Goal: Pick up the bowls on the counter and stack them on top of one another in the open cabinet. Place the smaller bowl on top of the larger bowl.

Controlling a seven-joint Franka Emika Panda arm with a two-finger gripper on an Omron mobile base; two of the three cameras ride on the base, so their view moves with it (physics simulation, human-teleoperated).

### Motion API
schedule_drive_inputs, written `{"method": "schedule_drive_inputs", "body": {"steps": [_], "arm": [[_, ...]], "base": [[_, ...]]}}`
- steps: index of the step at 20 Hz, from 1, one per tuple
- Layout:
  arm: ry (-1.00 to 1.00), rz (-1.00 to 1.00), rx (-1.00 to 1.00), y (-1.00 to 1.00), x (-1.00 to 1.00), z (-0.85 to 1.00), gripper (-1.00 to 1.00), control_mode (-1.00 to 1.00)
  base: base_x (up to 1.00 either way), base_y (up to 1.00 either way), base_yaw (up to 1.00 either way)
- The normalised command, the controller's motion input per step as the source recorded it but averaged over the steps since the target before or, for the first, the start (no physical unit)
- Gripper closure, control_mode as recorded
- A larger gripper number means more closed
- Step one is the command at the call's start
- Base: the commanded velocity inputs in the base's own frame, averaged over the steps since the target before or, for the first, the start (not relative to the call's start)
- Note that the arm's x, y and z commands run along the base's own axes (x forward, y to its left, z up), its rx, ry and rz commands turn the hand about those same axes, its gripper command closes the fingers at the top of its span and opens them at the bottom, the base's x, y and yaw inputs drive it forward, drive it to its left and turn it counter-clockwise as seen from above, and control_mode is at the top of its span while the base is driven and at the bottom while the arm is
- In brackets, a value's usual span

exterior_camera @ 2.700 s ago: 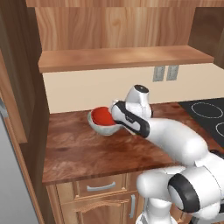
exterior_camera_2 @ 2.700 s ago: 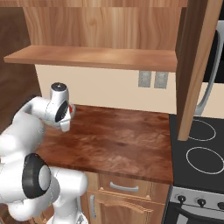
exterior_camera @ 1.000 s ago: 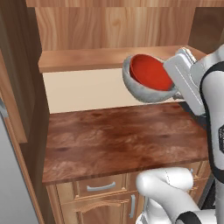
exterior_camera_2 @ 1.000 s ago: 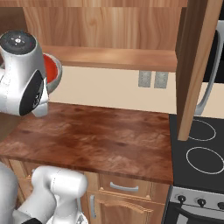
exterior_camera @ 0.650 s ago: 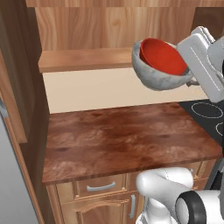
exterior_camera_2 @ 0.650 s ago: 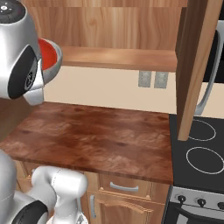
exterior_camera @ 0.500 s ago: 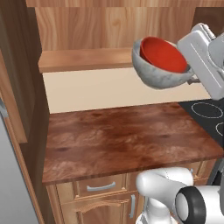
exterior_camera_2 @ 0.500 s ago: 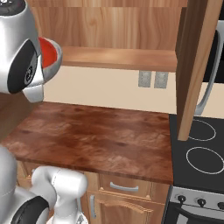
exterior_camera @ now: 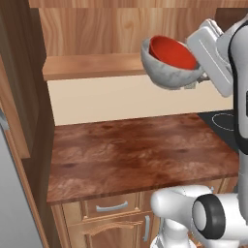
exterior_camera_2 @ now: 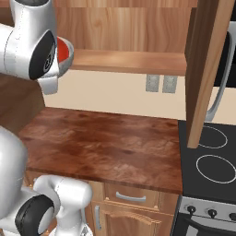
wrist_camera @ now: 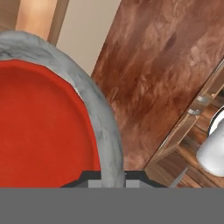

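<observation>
Claw [wrist_camera: 113, 175] grips mottled grey bowl [exterior_camera: 170, 77] cradling red bowl [exterior_camera: 173, 52].

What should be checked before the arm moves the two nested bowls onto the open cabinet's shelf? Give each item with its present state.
1. Red bowl nested inside grey bowl: ok.
2. Hand clamped over the grey bowl's rim, as the hand view shows: ok.
3. Bowls level: not ok, the stack tilts in the left base view.
4. Bowls lifted off the counter: ok, held up at about shelf height.
5. Landing spot on the shelf board free: ok for the part in view.
6. Stack high enough to pass over the shelf's front edge: cannot tell.
</observation>
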Motion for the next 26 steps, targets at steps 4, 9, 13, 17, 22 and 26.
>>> {"method": "schedule_drive_inputs", "body": {"steps": [4, 9, 13, 17, 22, 26], "arm": [[-0.03, 0.0, 0.05, -0.1, 0.55, 0.0, 1.0, -1.0], [-0.1, 0.0, 0.04, -0.08, 0.47, 0.0, 1.0, -1.0], [-0.19, 0.0, 0.01, -0.02, 0.23, 0.0, 1.0, -1.0], [-0.2, 0.0, -0.01, 0.0, 0.01, 0.0, 1.0, -1.0], [-0.03, 0.0, -0.03, 0.01, 0.0, 0.0, 1.0, -1.0], [0.01, 0.0, 0.0, 0.0, 0.13, 0.0, 1.0, -1.0]], "base": [[0.0, 0.0, 0.0], [0.0, 0.0, 0.0], [0.0, 0.0, 0.0], [0.0, 0.0, 0.0], [0.0, 0.0, 0.0], [0.0, 0.0, 0.0]]}}
